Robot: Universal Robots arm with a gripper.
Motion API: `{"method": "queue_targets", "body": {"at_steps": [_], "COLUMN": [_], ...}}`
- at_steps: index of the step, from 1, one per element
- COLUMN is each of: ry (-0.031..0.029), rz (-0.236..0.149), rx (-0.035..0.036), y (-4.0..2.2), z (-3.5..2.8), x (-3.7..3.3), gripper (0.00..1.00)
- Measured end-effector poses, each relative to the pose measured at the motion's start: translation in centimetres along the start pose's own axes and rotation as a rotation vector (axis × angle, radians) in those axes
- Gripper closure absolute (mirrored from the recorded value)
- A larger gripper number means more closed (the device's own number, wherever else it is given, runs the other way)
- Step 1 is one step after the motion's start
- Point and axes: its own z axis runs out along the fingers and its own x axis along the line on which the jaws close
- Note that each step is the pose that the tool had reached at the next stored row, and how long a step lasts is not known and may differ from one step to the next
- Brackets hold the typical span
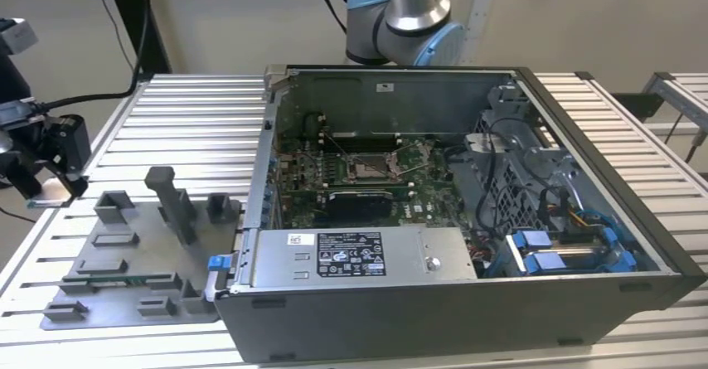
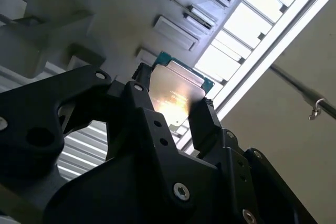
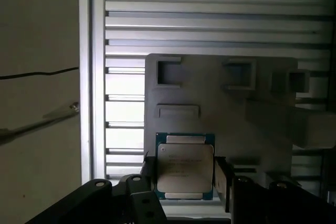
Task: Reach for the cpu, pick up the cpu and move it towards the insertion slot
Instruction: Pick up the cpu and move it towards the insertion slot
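While your gripper point(image 3: 185, 171) hangs beside the plate point(image 3: 210, 93), the cpu point(image 3: 185, 165) sits between its two black fingers point(image 3: 149, 174). One finger presses against each side edge, so you are grasping the chip. In the first wrist view its pale top faces the camera with the green rim showing around it. It looks larger than the shallow recesses point(image 3: 177, 111) moulded into the plate behind it, so it seems to be raised off the plate, though you cannot be sure of that.

In the second wrist view the cpu point(image 2: 176, 90) catches a bright glow on its top, with the gripper point(image 2: 170, 100) closed around it and the plate point(image 2: 105, 9) beyond.

In the exterior view your gripper point(image 1: 45, 182) is by the table's point(image 1: 188, 112) edge on the exterior view's left, just off the plate's point(image 1: 133, 269) far corner. The grey plate lies on the slatted table with upright posts point(image 1: 166, 199) standing on it, touching the case point(image 1: 619, 220) on its other side.

The slot point(image 1: 370, 167) is well apart from the cpu. It lies inside the open case on the green board point(image 1: 426, 207), a silver frame with a dark centre. A silver power supply point(image 1: 354, 257) lies along the case's near wall. Your arm point(image 1: 409, 4) rises behind the case at the table's far edge.
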Motion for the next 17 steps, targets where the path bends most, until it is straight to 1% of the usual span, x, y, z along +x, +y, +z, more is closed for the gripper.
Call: {"method": "queue_targets", "body": {"at_steps": [17], "ry": [-0.0001], "rz": [0.000], "rx": [0.0039], "y": [-0.01], "z": [-1.73], "x": [-0.04], "gripper": [1.00]}}
